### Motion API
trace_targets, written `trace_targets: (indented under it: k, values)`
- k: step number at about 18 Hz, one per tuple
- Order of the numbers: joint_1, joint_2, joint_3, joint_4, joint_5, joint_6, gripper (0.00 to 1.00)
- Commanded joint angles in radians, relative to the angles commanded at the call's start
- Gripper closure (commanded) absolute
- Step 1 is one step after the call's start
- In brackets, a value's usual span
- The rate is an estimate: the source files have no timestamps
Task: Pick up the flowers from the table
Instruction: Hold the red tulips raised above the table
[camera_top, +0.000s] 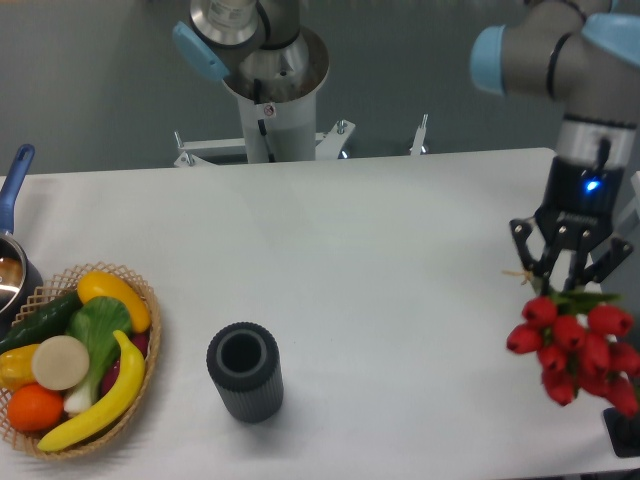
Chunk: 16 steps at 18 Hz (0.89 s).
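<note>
Surroundings: fruit basket (75, 355) near left on worktop (350, 260); dark ribbed cup (244, 371) near centre; pan (12, 262) far left.
Flowers (572, 345): far right, hanging just below claw.
Claw (568, 268): clenched on stems.

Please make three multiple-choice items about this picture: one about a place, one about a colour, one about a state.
1. Where is the woven basket of fruit and vegetables?
A. at the left edge of the white tabletop
B. at the right edge
C. at the far middle

2. What colour is the ribbed cylindrical cup?
A. red
B. dark grey
C. yellow

3. How are the red tulips with green stems?
A. lying flat on the table
B. standing in the cup
C. hanging from the gripper

Key: 1 A, the basket sits low at the left; 2 B, its wall is dark grey; 3 C, the fingers clasp the stems, blooms downward.
</note>
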Motion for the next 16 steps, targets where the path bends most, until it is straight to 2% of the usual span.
trace_targets:
  k: [3,16]
  values:
    - [0.018,0.0,0.002,0.0,-0.062,0.012,0.68]
    - [0.032,0.0,0.002,0.0,-0.063,0.018,0.68]
